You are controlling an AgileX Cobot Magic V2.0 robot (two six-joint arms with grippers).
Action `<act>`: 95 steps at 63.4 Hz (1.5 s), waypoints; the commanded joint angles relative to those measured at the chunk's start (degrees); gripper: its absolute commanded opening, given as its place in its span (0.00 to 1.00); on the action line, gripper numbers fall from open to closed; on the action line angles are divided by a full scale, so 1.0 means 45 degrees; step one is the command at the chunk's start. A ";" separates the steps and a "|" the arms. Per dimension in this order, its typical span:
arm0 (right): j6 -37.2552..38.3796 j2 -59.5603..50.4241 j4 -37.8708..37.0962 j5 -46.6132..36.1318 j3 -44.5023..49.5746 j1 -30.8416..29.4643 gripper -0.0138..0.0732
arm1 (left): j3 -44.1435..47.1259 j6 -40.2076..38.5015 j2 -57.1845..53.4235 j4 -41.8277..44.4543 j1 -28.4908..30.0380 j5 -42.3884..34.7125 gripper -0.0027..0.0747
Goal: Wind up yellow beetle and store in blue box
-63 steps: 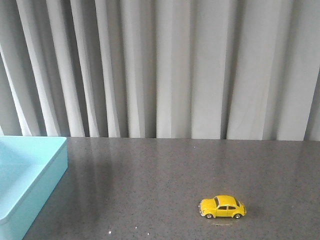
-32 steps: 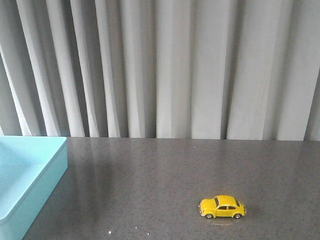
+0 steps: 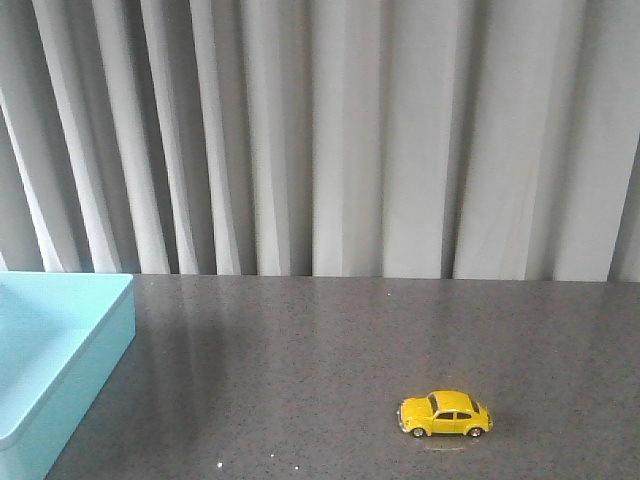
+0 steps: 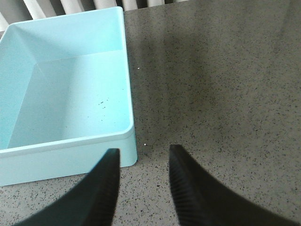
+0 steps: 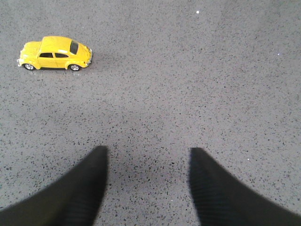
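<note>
The yellow beetle (image 3: 445, 414) stands on its wheels on the dark speckled table, at the front right in the front view. It also shows in the right wrist view (image 5: 54, 53), well apart from my right gripper (image 5: 148, 153), which is open and empty above the table. The blue box (image 3: 60, 350) sits at the table's left edge. In the left wrist view the blue box (image 4: 128, 94) is empty. My left gripper (image 4: 141, 153) is open and empty, high above the table. Neither gripper shows in the front view.
The dark speckled table (image 3: 320, 350) runs back to a grey pleated curtain (image 3: 320, 140). A few small white specks lie on the table (image 3: 219, 463).
</note>
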 commanded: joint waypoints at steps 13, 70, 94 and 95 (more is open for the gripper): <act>-0.0464 0.0556 0.0643 -0.1498 -0.0657 -0.0078 0.84 | -0.0396 0.0146 0.0153 -0.0979 -0.0180 -0.0738 0.70; 0.0151 1.3650 0.1780 0.3227 -1.2435 0.2438 0.78 | -0.0396 0.1583 0.1368 -0.1340 -0.2888 -0.0713 0.70; 0.0400 1.5504 0.2061 0.2916 -1.3332 0.2293 0.77 | -0.0396 0.1583 0.1368 -0.1329 -0.2888 -0.0691 0.70; 0.0400 1.5522 0.2072 0.2919 -1.3332 0.2305 0.77 | -0.0396 0.1583 0.1368 -0.1312 -0.2888 -0.0691 0.70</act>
